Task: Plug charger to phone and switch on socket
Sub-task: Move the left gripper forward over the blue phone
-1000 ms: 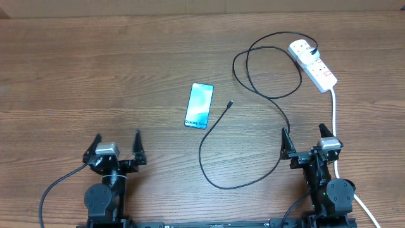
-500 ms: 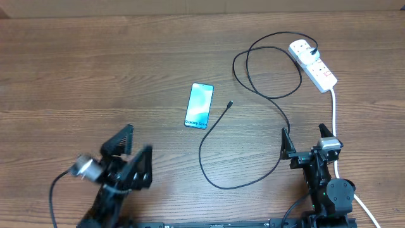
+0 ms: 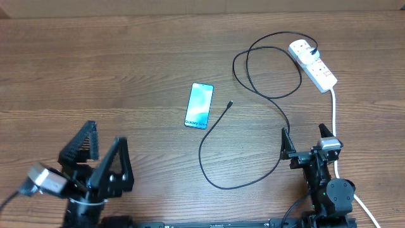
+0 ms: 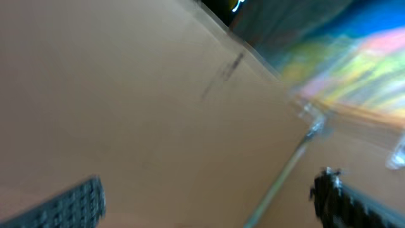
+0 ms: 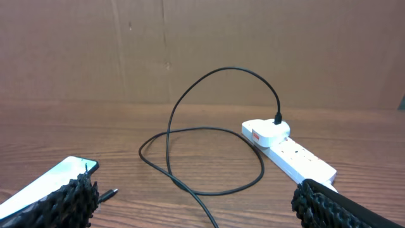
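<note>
The phone (image 3: 199, 105) lies flat mid-table with its teal screen lit; its corner shows in the right wrist view (image 5: 54, 178). The black charger cable (image 3: 208, 131) ends in a small connector tip (image 3: 230, 104) just right of the phone and apart from it. The cable loops back to a white plug (image 3: 306, 49) in the white socket strip (image 3: 321, 71), which also shows in the right wrist view (image 5: 297, 157). My left gripper (image 3: 107, 132) is open and empty at the front left, tilted up. My right gripper (image 3: 303, 130) is open and empty at the front right.
A thick white lead (image 3: 333, 114) runs from the socket strip down past my right arm. A cardboard wall (image 5: 202, 44) stands behind the table. The left wrist view is blurred and shows cardboard (image 4: 126, 95), my open fingers (image 4: 209, 178) and a dark and multicoloured area at the top right.
My left arm has risen, tilting its gripper upward. The right arm, phone, cable and socket strip have not moved.
</note>
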Action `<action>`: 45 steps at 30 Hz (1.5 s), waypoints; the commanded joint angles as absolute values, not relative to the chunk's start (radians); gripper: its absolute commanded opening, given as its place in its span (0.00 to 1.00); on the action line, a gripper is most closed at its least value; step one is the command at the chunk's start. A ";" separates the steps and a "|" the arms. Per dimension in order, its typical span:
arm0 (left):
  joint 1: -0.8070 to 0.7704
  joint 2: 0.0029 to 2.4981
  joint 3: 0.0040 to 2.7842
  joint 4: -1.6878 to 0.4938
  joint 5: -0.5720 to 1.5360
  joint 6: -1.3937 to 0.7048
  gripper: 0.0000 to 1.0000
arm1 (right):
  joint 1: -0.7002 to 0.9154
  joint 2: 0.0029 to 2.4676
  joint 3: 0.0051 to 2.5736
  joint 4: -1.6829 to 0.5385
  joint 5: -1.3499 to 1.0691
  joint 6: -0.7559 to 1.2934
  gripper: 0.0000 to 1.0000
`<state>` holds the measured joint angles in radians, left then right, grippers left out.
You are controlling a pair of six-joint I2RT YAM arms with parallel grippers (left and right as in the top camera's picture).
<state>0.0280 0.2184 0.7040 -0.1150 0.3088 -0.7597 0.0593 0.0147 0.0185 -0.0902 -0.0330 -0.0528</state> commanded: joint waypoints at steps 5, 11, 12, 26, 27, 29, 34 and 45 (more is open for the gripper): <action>0.032 0.754 1.398 -0.844 0.424 -0.294 1.00 | 0.056 0.003 0.009 -0.084 -0.027 -0.052 1.00; 0.032 1.039 1.678 -1.131 0.664 -0.262 1.00 | 0.056 0.003 0.009 -0.084 -0.027 -0.052 1.00; 0.032 1.067 1.686 -1.132 0.690 -0.262 1.00 | 0.056 0.003 0.009 -0.084 -0.027 -0.052 1.00; -0.307 1.508 1.940 -1.547 0.029 -0.379 1.00 | 0.056 0.003 0.009 -0.084 -0.027 -0.052 1.00; -0.327 1.541 1.954 -1.562 0.003 -0.391 1.00 | 0.056 0.003 0.009 -0.084 -0.027 -0.052 1.00; -0.352 1.598 1.959 -1.558 -0.003 -0.393 1.00 | 0.056 0.003 0.009 -0.084 -0.027 -0.052 1.00; -0.361 1.715 1.959 -1.547 0.044 -0.393 1.00 | 0.056 0.003 0.009 -0.084 -0.027 -0.052 1.00; -0.361 1.929 1.959 -1.480 0.171 -0.393 1.00 | 0.056 0.003 0.009 -0.084 -0.027 -0.052 1.00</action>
